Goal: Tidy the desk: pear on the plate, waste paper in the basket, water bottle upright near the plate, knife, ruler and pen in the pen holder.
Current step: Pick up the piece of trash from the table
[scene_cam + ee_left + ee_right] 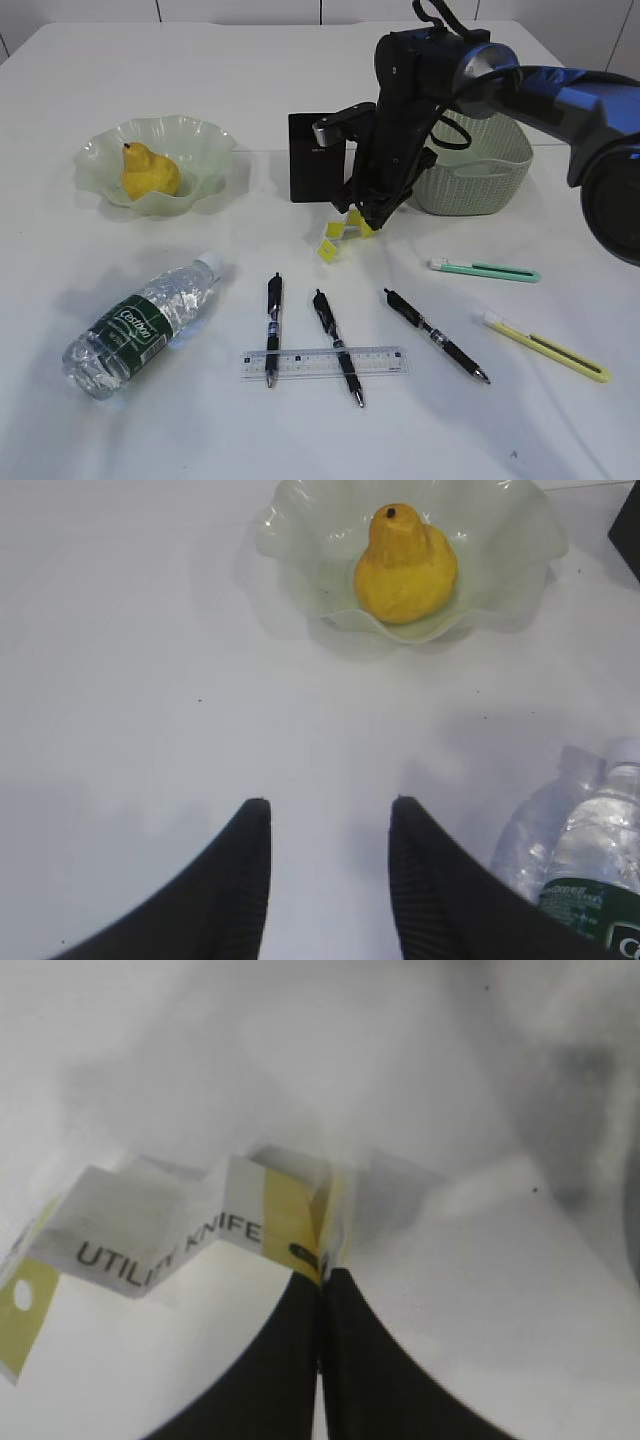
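The yellow pear (149,172) lies on the pale green glass plate (205,150); both show in the left wrist view, pear (405,568) and plate (300,540). The water bottle (142,323) lies on its side at front left. My right gripper (366,222) is shut on the folded yellow-and-white waste paper (338,238), printed "UTILITY KNIFE" (170,1235), holding it just above the table in front of the black pen holder (317,158). The green basket (480,165) stands behind the arm. My left gripper (330,815) is open and empty over bare table.
Three black pens (274,325) (337,345) (436,335) lie at the front, two across a clear ruler (385,361). A green utility knife (484,270) and a yellow one (548,347) lie at the right. The bottle also shows at the left wrist view's right edge (585,850).
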Robot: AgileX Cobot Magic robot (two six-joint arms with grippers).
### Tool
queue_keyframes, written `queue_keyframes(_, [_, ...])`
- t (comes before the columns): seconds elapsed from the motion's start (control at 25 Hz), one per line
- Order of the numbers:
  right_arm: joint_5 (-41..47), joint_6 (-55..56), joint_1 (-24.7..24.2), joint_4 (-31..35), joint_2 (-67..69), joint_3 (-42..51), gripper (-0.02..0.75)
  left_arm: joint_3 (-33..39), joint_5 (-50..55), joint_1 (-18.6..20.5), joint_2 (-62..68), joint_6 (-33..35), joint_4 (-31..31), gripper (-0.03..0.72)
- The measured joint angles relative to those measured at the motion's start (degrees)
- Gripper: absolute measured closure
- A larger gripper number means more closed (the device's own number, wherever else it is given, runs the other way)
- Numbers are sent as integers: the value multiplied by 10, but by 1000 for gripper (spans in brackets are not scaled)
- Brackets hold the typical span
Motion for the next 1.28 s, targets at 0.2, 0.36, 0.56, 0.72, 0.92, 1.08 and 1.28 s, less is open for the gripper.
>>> queue_keyframes(0.2, [0,13,0,0,0,0,750,0,0,0,0,0,0,412])
queue_keyframes(0.36, [0,18,0,0,0,0,750,0,5,0,0,0,0,412])
queue_keyframes(0.56, [0,21,0,0,-5,0,750,0,9,0,0,0,0,412])
queue_keyframes(0.72, [1,23,0,-1,-18,-15,750,0,9,-5,0,0,0,412])
queue_keyframes(0.92, [3,31,0,-1,-20,-46,750,0,10,-4,0,0,-1,412])
queue_keyframes(1.08, [5,34,0,-1,-26,-48,750,0,13,-4,0,0,-1,412])
queue_keyframes(1.28, [5,39,0,-15,-39,-49,750,0,12,-4,0,0,-1,412])
